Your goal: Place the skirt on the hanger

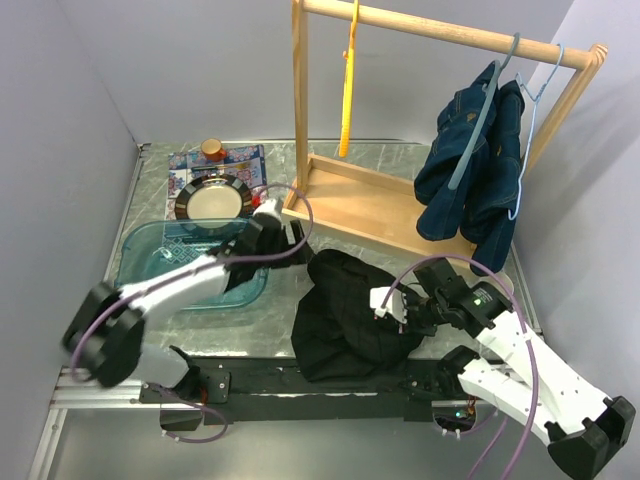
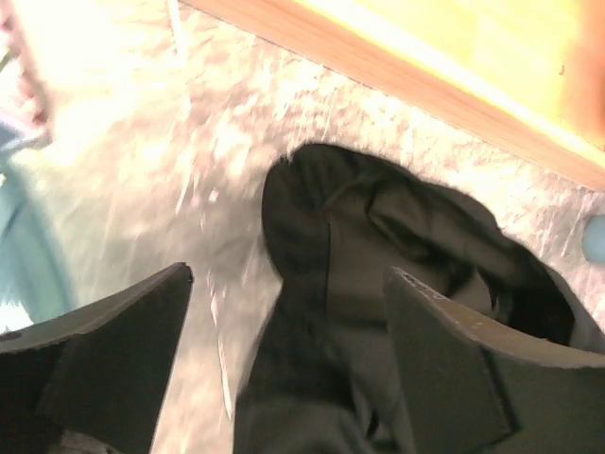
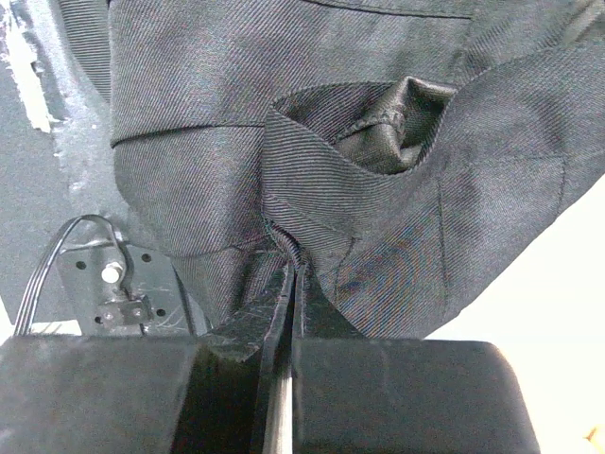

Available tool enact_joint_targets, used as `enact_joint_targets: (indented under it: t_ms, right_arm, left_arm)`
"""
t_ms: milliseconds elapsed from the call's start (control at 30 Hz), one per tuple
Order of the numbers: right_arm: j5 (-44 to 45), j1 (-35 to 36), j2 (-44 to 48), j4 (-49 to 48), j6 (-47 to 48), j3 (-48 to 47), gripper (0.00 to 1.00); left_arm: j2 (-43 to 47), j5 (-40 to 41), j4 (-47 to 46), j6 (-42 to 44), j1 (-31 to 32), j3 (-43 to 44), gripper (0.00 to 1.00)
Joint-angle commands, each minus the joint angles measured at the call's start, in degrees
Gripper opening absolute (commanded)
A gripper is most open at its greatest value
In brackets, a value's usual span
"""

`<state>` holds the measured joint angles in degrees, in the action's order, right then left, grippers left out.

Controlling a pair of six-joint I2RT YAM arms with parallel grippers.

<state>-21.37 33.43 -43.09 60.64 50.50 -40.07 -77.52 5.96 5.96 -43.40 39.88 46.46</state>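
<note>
Right wrist: we've got the right gripper (image 3: 288, 284) pinched tight on a thin fold of the black skirt (image 1: 345, 315), heaped on the table (image 1: 230, 322) just before the rack (image 1: 370, 205). Left gripper (image 2: 288, 284) hangs spread near its far edge. Thin pinch may slip when lifted.

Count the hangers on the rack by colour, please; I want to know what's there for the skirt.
Yellow hanger: 1
Blue hangers: 2
Total: 3
</note>
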Motion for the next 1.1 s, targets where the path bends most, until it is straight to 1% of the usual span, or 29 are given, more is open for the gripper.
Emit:
enact_joint_targets:
  t_ms: [0, 33, 100, 133, 200, 233, 267, 367, 400, 467, 500, 533, 567, 600, 633, 667, 700, 733, 800, 833, 867, 933, 1000, 1067]
  right_arm:
    - [2.2, -0.8, 3.0, -0.5, -0.3, -0.7, 0.00]
    - [2.3, -0.8, 3.5, -0.4, -0.2, -0.5, 0.00]
    - [2.6, -1.0, 4.6, -0.4, -0.1, -0.4, 0.00]
    - [2.6, -1.1, 4.9, -0.3, -0.1, -0.2, 0.00]
    - [2.4, -1.3, 4.9, -0.4, 0.0, -0.2, 0.00]
    - [2.4, -1.4, 4.9, -0.5, -0.1, -0.2, 0.00]
    - [2.4, -1.5, 4.9, -0.7, -0.2, -0.4, 0.00]
    - [2.8, -1.8, 4.9, -1.3, -0.8, -0.9, 0.00]
    - [3.1, -2.0, 4.9, -1.5, -1.1, -1.1, 0.00]
    - [3.6, -2.3, 4.7, -2.6, -2.6, -2.7, 0.00]
    - [3.6, -2.3, 4.6, -2.8, -3.0, -3.6, 0.00]
    - [3.7, -2.4, 4.4, -3.4, -3.6, -4.7, 0.00]
    - [4.0, -2.5, 4.2, -3.8, -4.9, -7.2, 0.00]
    - [4.2, -2.6, 3.8, -4.5, -5.6, -8.8, 0.00]
    - [4.3, -2.6, 2.7, -4.6, -6.1, -10.5, 0.00]
    - [4.4, -2.8, 2.1, -4.8, -7.1, -14.4, 0.00]
    - [4.7, -2.9, 1.3, -5.4, -7.6, -16.4, 0.00]
    - [4.9, -3.1, -0.1, -5.8, -8.0, -20.4, 0.00]
    - [5.8, -3.7, -1.4, -7.0, -9.5, -24.4, 0.00]
    - [5.8, -4.2, -2.6, -7.4, -9.6, -28.2, 0.00]
    - [5.8, -4.9, -3.0, -7.7, -10.2, -30.0, 0.00]
    - [5.0, -6.7, -4.0, -8.3, -10.6, -34.0, 0.00]
    - [4.2, -8.4, -3.7, -9.0, -10.9, -35.2, 0.00]
    - [2.8, -10.7, -2.6, -10.3, -11.4, -33.5, 0.00]
  left_arm:
    - [-8.6, -16.0, -5.4, 3.2, -3.6, 4.9, 0.82]
    - [-12.3, -17.2, -5.3, 3.3, -3.6, 5.5, 0.81]
    - [-15.7, -20.3, -5.5, 3.2, -3.6, 6.4, 0.78]
    - [-18.7, -22.1, -7.3, 3.0, -3.6, 6.8, 0.77]
    - [-21.1, -23.6, -8.4, 2.2, -3.6, 7.6, 0.74]
    - [-22.9, -24.8, -8.9, 1.8, -3.6, 7.9, 0.68]
    - [-23.6, -25.5, -9.7, 1.4, -3.6, 8.3, 0.66]
    - [-25.3, -27.7, -9.7, 0.9, -3.6, 8.9, 0.48]
    - [-25.2, -27.8, -9.5, 0.9, -3.6, 9.0, 0.32]
    - [-23.7, -26.5, -8.9, 1.1, -3.7, 8.9, 0.11]
    - [-21.0, -25.7, -7.3, 1.6, -3.7, 9.2, 0.01]
    - [-19.3, -24.7, -6.1, 2.0, -3.8, 9.5, 0.01]
    - [-17.3, -21.8, -4.2, 3.3, -4.2, 11.2, 0.01]
    - [-13.1, -19.9, 0.3, 4.3, -4.5, 12.4, 0.01]
    - [-10.8, -18.1, 2.5, 5.1, -4.9, 13.8, 0.01]
    - [-8.6, -16.3, 4.8, 6.5, -5.7, 16.8, 0.01]
    - [-4.3, -13.0, 8.3, 7.3, -6.2, 18.4, 0.01]
    - [-2.1, -11.8, 10.5, 8.0, -7.3, 20.1, 0.01]
    - [3.0, -8.6, 13.8, 10.0, -8.1, 25.2, 0.01]
    - [4.4, -8.1, 16.6, 10.6, -9.0, 26.8, 0.01]
    - [5.8, -7.7, 17.8, 11.7, -9.2, 29.8, 0.01]
    - [8.8, -8.1, 21.4, 12.5, -9.5, 32.8, 0.01]
    - [11.2, -9.0, 23.0, 13.0, -9.5, 35.6, 0.01]
    - [13.0, -10.6, 23.4, 12.4, -9.5, 35.3, 0.01]
